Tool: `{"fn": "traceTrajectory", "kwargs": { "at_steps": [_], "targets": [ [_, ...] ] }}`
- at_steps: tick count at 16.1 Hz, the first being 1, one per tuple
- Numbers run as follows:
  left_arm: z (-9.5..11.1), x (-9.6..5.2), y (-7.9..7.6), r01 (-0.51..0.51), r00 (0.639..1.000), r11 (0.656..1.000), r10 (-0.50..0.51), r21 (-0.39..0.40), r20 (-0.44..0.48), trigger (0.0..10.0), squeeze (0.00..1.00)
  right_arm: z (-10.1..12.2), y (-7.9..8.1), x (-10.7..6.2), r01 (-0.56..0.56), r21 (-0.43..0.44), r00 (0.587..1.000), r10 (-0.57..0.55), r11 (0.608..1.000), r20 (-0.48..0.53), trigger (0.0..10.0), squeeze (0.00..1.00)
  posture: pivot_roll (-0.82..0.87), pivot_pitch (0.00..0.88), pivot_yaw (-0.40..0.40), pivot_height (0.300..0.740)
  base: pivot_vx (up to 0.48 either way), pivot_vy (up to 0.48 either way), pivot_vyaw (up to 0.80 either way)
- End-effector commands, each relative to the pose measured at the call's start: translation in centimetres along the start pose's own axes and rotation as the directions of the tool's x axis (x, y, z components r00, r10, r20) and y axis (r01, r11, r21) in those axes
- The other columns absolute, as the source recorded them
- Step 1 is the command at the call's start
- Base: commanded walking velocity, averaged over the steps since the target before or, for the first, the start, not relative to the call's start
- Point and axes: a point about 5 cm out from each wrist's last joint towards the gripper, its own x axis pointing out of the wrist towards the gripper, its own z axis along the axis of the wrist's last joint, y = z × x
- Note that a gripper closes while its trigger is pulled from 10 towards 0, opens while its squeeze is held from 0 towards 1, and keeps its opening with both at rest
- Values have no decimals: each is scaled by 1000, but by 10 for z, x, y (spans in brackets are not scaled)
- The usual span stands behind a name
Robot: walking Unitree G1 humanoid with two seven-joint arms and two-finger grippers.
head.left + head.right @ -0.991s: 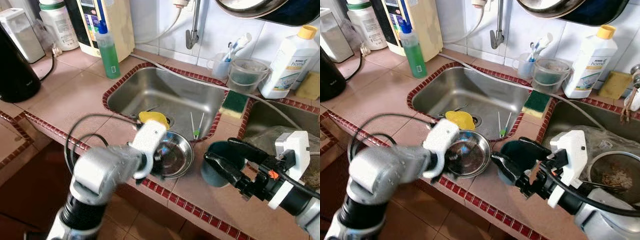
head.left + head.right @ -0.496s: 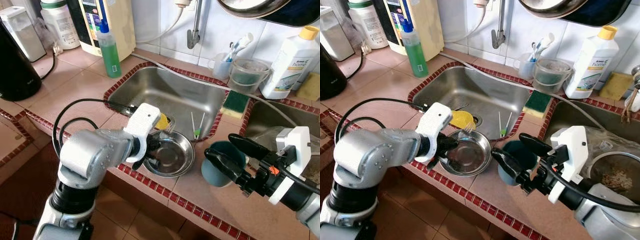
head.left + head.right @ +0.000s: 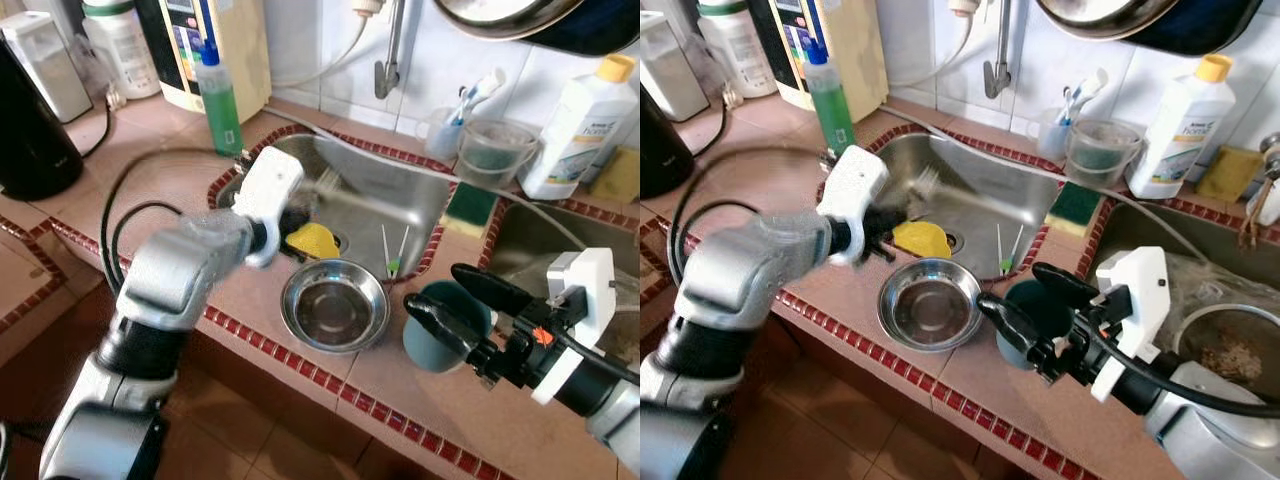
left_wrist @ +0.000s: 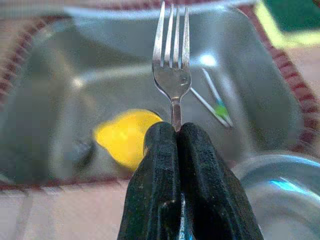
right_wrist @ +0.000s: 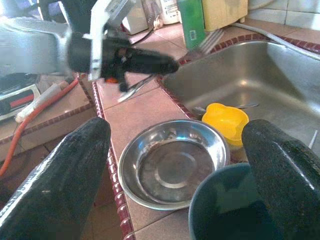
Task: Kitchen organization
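Silver metal fork (image 4: 172, 70) pinched by its handle in my left gripper (image 4: 176, 131), over the steel sink (image 3: 390, 195). Thin grip: fast swing could twist it loose. Right gripper (image 3: 470, 300) wide open, empty, above teal cup (image 3: 438, 325).

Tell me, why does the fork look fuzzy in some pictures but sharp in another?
In both eye views the left gripper and its fork are smeared by motion blur. In the left wrist view the fork is crisp, jaws shut on its handle, while the sink behind is soft.
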Motion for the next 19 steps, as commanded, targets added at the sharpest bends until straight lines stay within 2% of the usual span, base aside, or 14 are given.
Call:
{"fn": "traceTrajectory", "kwargs": {
  "at_steps": [1,3,4,6,10,15,19],
  "targets": [
    [5,7,-1,8,999,999,-11,54,45,10000,0,0,1,0,5,2,1000,-5,1000,7,10000,0,-177,54,6,740,0,0,0],
    [2,18,0,3,998,985,-13,171,56,10000,0,1,-3,-2,54,4,998,-54,999,18,10000,0,-196,49,18,740,0,0,0],
    [-3,29,4,15,998,969,-31,247,62,10000,0,2,-9,-4,117,12,992,-118,993,39,10000,0,-224,47,38,740,0,0,0],
    [-6,40,8,31,996,954,-54,297,68,10000,0,2,-10,-7,167,18,984,-167,986,56,10000,0,-244,48,53,740,0,0,0],
    [-16,59,16,18,996,953,-44,301,80,10000,0,0,-5,-18,262,26,960,-263,965,90,10000,0,-303,59,92,740,0,0,0],
    [-38,67,18,8,999,929,-19,370,26,10000,0,-3,3,-23,290,45,952,-293,956,88,10000,0,-328,77,101,740,0,0,0],
    [-39,70,16,5,1000,918,-10,396,12,10000,0,-4,8,-27,296,61,950,-301,953,88,10000,0,-344,104,122,740,0,0,0]
  ]
}}
